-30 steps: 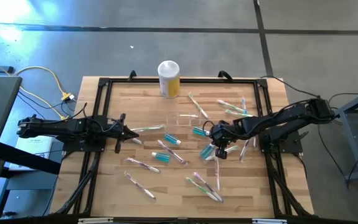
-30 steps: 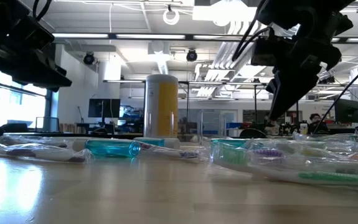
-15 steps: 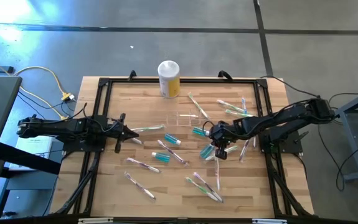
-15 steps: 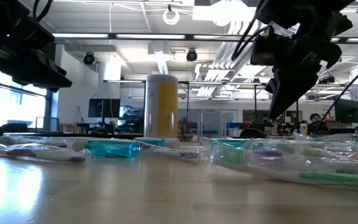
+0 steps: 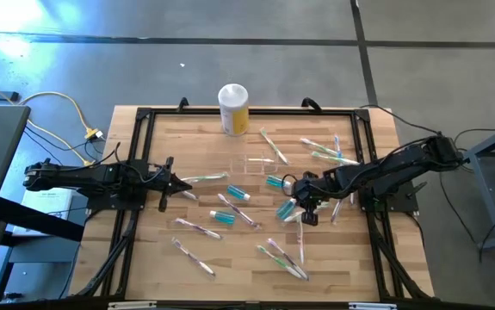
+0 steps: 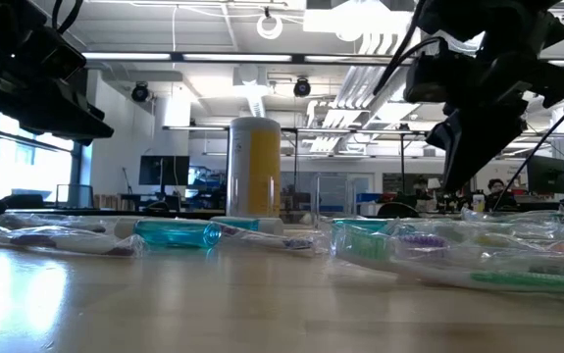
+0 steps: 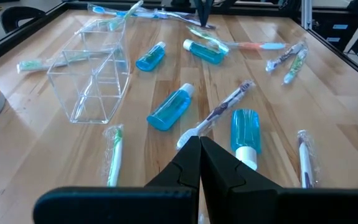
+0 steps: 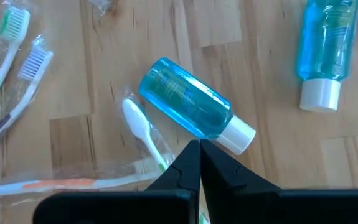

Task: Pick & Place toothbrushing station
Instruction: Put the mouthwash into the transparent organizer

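Left of the clear, boxy plastic toothbrushing station, the left gripper hangs over the wooden table with its fingers pressed together, holding nothing. The station lies on its side just in front of the yellow canister with a white lid. To the station's right, the right gripper, also closed and empty, points down over a small blue bottle with a white cap among wrapped toothbrushes.

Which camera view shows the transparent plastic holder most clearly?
The left wrist view: the transparent holder fills a good part of it, with its walls and compartments plain. The high view shows only a faint outline mid-table. The low view shows it unclearly, and the right wrist view misses it.
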